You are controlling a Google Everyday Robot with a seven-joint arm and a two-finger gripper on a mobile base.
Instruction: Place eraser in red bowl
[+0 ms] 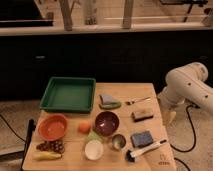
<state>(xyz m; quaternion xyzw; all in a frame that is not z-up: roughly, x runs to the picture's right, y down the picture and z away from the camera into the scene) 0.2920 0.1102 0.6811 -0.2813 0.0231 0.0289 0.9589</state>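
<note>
The eraser (142,115) is seen lying flat on the right part of the counter (125,92), light face up. Its long axis is laid roughly left to right, between the fork (137,101) and the blue-grey pad (142,138), well apart from the red bowl (52,127). The white arm (187,82) is bent downward just beyond the counter's right edge, where the gripper (172,116) is hung pointing down, fingers held apart and empty.

The white arm (187,85) bends down at the view's right, its pincer (172,118) pointing downward with fingers spread
</note>
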